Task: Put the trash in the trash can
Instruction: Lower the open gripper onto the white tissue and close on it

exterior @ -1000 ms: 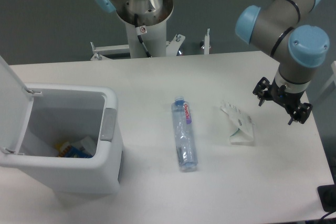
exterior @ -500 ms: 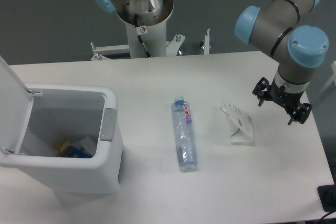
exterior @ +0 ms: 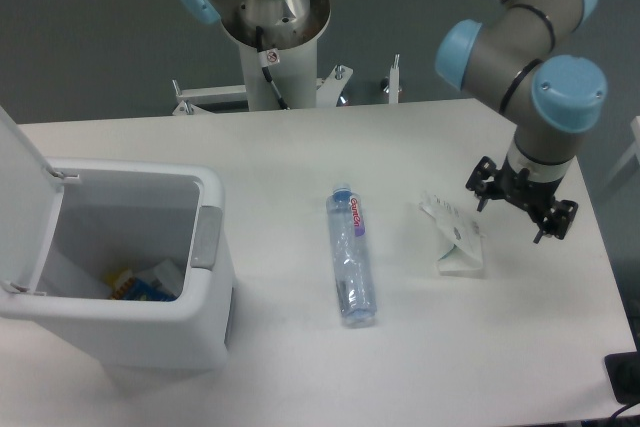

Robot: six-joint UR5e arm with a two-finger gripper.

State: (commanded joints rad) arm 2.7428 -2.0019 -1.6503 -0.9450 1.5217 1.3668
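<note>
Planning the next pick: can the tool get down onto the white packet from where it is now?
Probably yes. The tool hangs open just right of the white packet, nothing lies between them, and the plastic bottle sits well clear to its left.

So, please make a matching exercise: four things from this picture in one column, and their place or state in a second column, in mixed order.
Things:
1. bottle
2. packet
3. trash can
4. pincer

Places or states:
A. at the table's left, lid open
B. open, empty, above the table's right side
C. lying flat in the middle of the table
D. on the table between the bottle and the pincer

Pairs: 1-C, 2-D, 3-A, 4-B
</note>
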